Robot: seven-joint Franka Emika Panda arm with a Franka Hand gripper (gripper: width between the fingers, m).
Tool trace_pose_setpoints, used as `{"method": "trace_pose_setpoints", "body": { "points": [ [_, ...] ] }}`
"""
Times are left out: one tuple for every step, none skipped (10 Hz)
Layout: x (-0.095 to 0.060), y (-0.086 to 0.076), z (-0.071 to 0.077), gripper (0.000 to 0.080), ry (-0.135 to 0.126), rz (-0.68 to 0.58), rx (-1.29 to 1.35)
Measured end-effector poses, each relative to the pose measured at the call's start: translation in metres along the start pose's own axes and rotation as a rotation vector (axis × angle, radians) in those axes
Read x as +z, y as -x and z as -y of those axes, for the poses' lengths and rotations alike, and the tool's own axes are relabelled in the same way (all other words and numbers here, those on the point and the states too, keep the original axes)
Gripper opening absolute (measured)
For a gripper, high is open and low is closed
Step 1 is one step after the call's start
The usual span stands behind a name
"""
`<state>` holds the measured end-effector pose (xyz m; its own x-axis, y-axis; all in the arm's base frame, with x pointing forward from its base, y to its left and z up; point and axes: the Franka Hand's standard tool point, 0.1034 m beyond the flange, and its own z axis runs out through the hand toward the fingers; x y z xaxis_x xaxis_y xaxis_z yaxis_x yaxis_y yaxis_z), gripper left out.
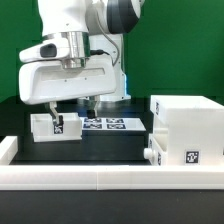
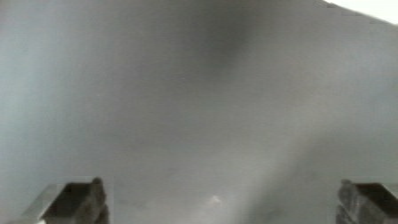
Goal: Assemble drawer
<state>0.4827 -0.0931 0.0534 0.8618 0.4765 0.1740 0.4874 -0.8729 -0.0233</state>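
A white drawer box (image 1: 186, 132) with a marker tag on its front stands on the exterior view's right. A small white drawer part (image 1: 52, 127) with tags stands on the black table on the exterior view's left. My gripper (image 1: 72, 108) hangs just above and slightly right of that small part, fingers wide apart. In the wrist view my gripper (image 2: 217, 205) is open and empty: two dark fingertips (image 2: 75, 203) show far apart over a blurred grey surface, with a white edge in the top right corner.
The marker board (image 1: 106, 124) lies flat between the small part and the drawer box. A white raised rim (image 1: 70, 176) runs along the table's front, with a white block (image 1: 6, 150) at its left end.
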Motion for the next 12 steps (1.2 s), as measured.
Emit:
{"method": "trace_pose_setpoints", "body": {
  "points": [
    [0.000,0.000,0.000,0.0649,-0.001,-0.001,0.060],
    [0.000,0.002,-0.001,0.0649,0.004,-0.005,0.109],
    [-0.002,0.015,0.002,0.0649,0.029,-0.010,0.117],
    [-0.003,0.031,0.008,0.0649,0.028,0.009,0.135],
    [-0.006,0.040,0.011,0.0649,0.030,0.018,0.140],
    [-0.010,0.049,0.015,0.0649,0.034,0.026,0.142],
    [-0.014,0.059,0.020,0.0649,0.042,0.031,0.142],
    [-0.016,0.066,0.024,0.0649,0.043,0.038,0.143],
    [-0.015,0.063,0.023,0.0649,0.042,0.036,0.142],
    [-0.014,0.064,0.023,0.0649,0.041,0.037,0.143],
    [-0.014,0.064,0.024,0.0649,0.041,0.038,0.143],
    [-0.013,0.065,0.024,0.0649,0.039,0.039,0.143]
  ]
}}
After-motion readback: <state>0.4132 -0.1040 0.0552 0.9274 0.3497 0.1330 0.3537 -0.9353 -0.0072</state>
